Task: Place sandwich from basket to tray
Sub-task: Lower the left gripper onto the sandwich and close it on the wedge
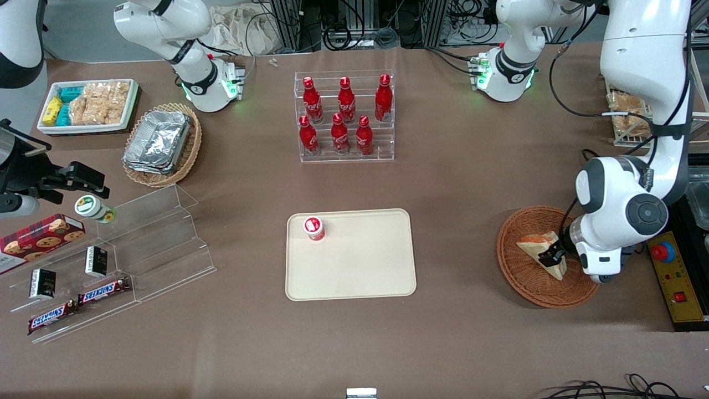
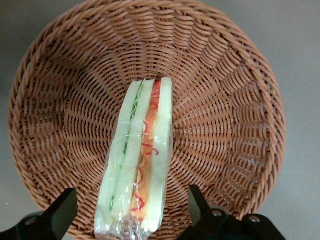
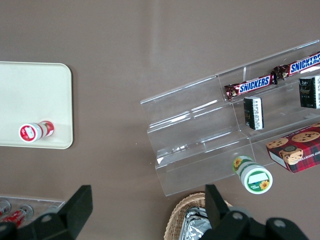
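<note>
Since the wrapped triangular sandwich wedge of pale bread with green and red-orange filling (image 2: 137,165) stands on its edge in the round reddish-brown woven wicker basket (image 1: 523,277), your left arm's pincer (image 2: 132,212) hangs right above it, fingers (image 2: 62,210) spread apart, one on each bread face. That orientation makes sense: closing across the flat faces grips the wedge rather than crushing the filling edge. Nothing is clamped yet. The flat cream-beige rectangular tray (image 1: 360,260) sits on the brown surface (image 1: 460,183) toward the parked arm's end from the basket, with a small red-capped bottle (image 1: 314,228) at one corner, so I'd aim the drop at the bare area.
</note>
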`<state>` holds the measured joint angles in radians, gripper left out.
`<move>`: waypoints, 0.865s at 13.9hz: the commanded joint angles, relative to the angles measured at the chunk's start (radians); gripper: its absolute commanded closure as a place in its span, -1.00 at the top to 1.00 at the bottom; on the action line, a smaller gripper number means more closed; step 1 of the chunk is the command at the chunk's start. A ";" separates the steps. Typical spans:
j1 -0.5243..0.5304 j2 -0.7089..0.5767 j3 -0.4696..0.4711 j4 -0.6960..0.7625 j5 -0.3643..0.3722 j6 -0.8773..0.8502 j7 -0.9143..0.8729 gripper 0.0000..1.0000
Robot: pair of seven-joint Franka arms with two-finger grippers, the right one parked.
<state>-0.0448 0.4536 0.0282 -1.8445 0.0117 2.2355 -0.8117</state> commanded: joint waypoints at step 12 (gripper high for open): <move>0.005 0.020 -0.001 -0.024 0.005 0.046 -0.081 -0.60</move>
<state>-0.0414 0.4877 0.0290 -1.8513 0.0117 2.2609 -0.8630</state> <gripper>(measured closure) 0.502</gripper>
